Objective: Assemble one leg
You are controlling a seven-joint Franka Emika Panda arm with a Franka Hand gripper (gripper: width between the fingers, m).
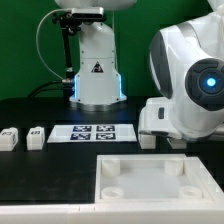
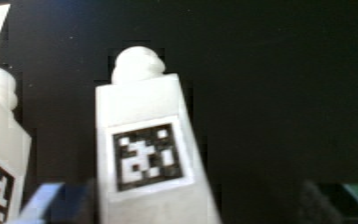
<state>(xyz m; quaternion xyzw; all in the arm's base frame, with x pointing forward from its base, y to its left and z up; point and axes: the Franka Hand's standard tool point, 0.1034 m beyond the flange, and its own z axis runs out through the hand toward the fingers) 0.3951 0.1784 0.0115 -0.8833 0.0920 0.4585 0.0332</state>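
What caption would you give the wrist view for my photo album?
Close-up of a white leg bearing a marker tag, with a second leg alongside.

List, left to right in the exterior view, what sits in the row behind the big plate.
Left leg → second leg → marker board → arm.

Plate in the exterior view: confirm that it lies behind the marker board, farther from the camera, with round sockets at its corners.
Not right. The exterior view shows the plate lying in front of the marker board, nearer the camera, not behind it. The rest holds: it has round sockets at its corners.
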